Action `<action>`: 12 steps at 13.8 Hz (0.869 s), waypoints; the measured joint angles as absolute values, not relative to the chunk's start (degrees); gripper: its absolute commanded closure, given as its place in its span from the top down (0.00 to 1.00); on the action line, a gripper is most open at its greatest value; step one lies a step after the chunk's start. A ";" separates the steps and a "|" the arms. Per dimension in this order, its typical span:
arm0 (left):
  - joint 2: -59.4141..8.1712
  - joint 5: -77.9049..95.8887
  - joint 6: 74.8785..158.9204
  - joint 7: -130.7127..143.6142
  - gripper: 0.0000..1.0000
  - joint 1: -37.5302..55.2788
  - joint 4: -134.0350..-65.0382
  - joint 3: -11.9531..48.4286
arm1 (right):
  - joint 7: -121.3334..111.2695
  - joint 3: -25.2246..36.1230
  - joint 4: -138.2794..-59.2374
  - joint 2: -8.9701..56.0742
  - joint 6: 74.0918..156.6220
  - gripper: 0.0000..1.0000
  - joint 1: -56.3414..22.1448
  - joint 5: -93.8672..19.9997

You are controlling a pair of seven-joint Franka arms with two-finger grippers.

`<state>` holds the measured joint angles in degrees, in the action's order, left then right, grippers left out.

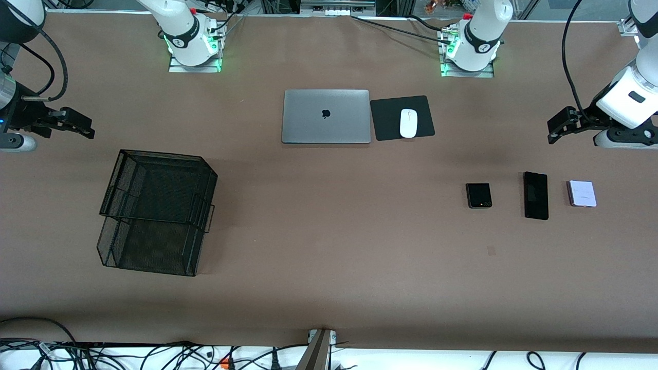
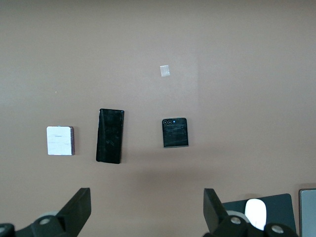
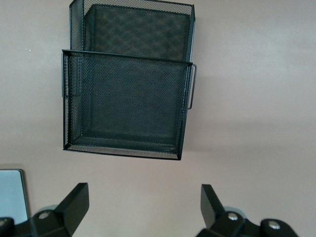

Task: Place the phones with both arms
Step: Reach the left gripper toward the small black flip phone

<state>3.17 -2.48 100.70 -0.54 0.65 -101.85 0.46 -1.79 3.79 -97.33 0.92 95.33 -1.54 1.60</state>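
On the brown table (image 1: 329, 246) lie three phones in a row, toward the left arm's end. They are well apart from each other. The squarish black folded phone (image 1: 478, 195) is one. The long slim black phone (image 1: 535, 195) is next, in the middle. Its long side runs from the robots toward the front camera. The squarish white-lavender phone (image 1: 582, 193) is last, closest to the table's end.

There is one grey laptop (image 1: 326, 116), closed, farther from the front camera. Just beside it is one black pad (image 1: 390, 121) with one white mouse (image 1: 408, 123) on it. One black wire basket (image 1: 157, 211), with two levels, stands toward the right arm's end.

There are two arms. The left gripper (image 1: 558, 128) hangs over the table near the phones, wide open, holding nothing. The right gripper (image 1: 82, 128) hangs over the table near the basket, wide open too and holding nothing.
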 measured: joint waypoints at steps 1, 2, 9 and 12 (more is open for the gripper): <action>3.16 -2.48 100.67 -0.54 1.00 0.65 -101.85 0.46 | -1.79 3.79 -97.33 0.92 95.33 1.00 -1.54 1.60; 3.15 -2.48 100.65 -0.54 1.00 0.65 -101.85 0.46 | -1.79 3.79 -97.33 0.92 95.33 1.00 -1.54 1.60; 1.94 -2.48 97.49 -0.53 1.00 0.65 -101.85 0.46 | -1.79 3.78 -97.33 0.90 95.33 1.00 -1.54 1.60; 0.43 -2.48 95.69 -0.53 1.00 0.65 -101.84 0.46 | -1.79 3.78 -97.32 0.86 95.33 1.00 -1.54 1.60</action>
